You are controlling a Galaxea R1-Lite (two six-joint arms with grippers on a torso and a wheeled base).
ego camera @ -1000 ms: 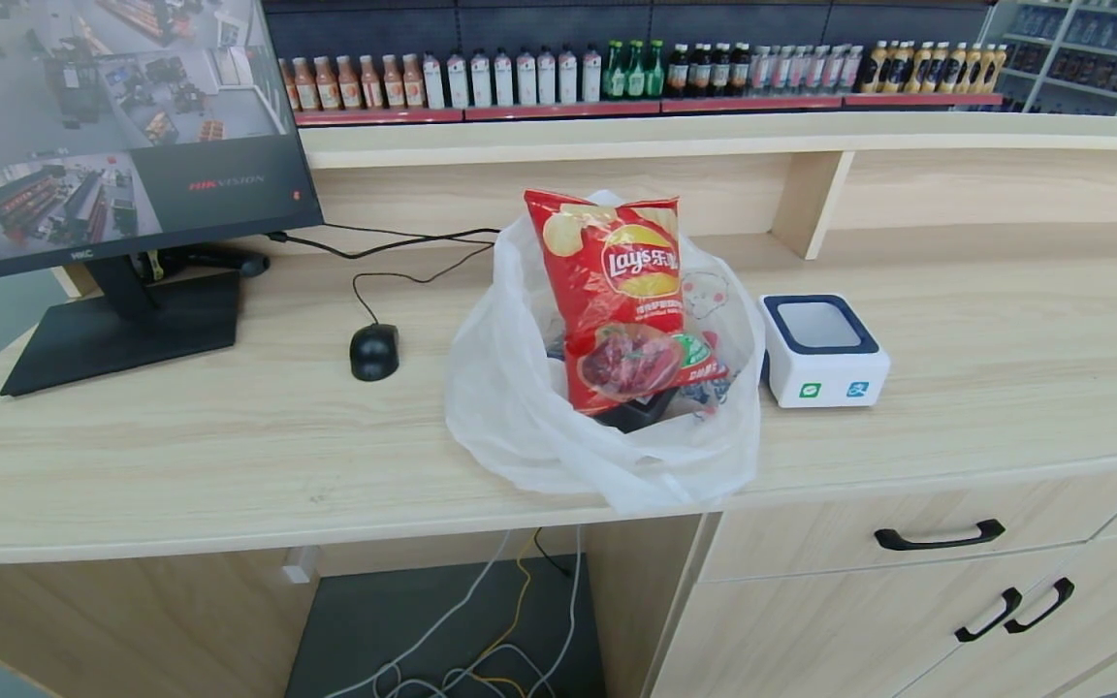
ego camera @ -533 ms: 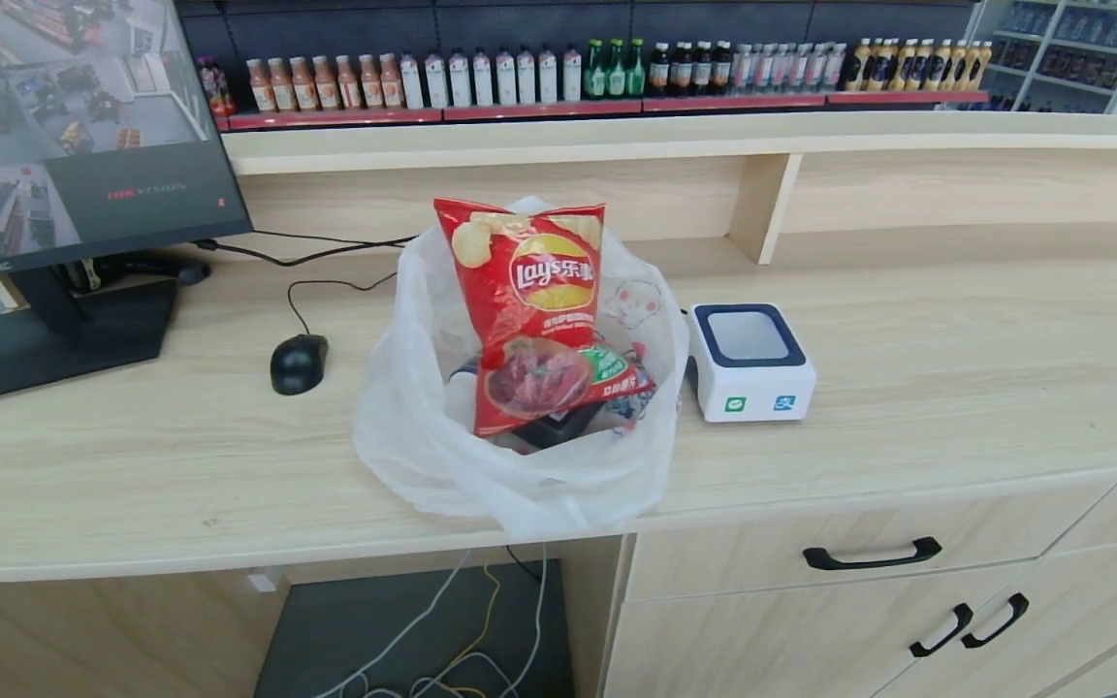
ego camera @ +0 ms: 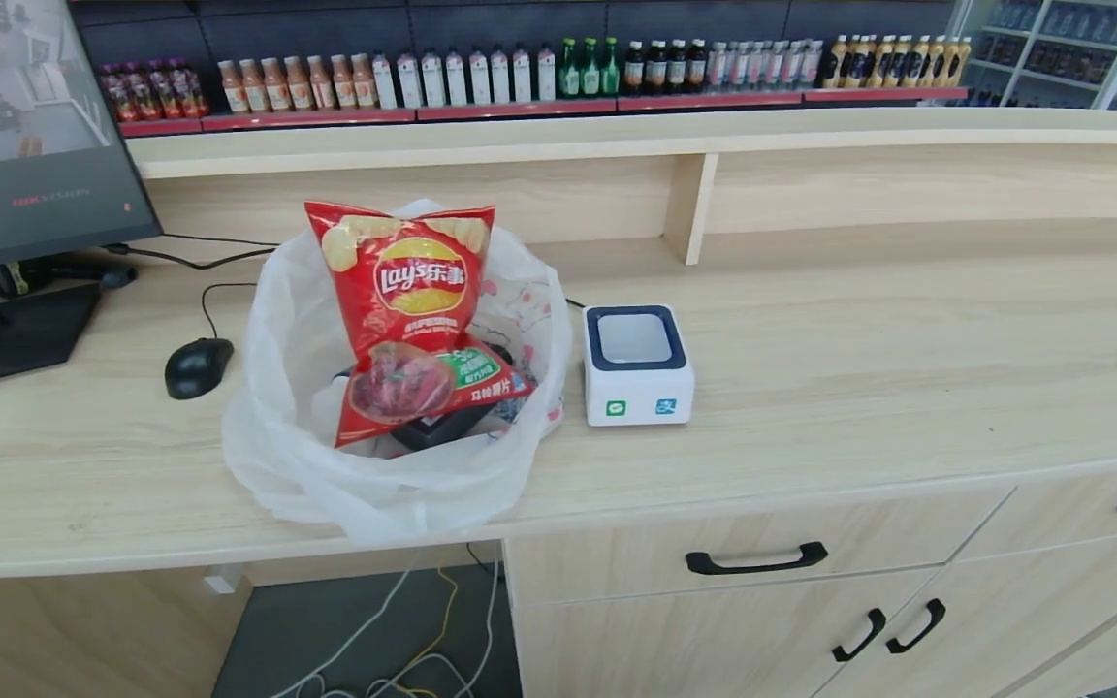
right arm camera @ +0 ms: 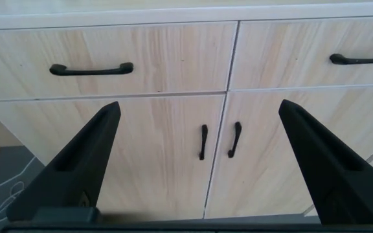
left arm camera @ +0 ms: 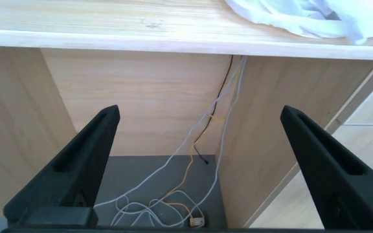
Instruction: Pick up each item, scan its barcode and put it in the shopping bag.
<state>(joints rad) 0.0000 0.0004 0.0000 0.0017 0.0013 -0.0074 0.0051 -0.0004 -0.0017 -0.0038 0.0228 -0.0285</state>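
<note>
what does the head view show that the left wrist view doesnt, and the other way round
Head view's own: the red chip bag standing in the white shopping bag, the scanner beside it, a mouse, a monitor, the bottle shelf behind, and the drawers.
Left wrist view's own: the left gripper, open, facing the recess under the counter, and the recess's back panel.
Shared: the counter's front edge, the shopping bag's lower front folds, and the loose cables below.
</note>
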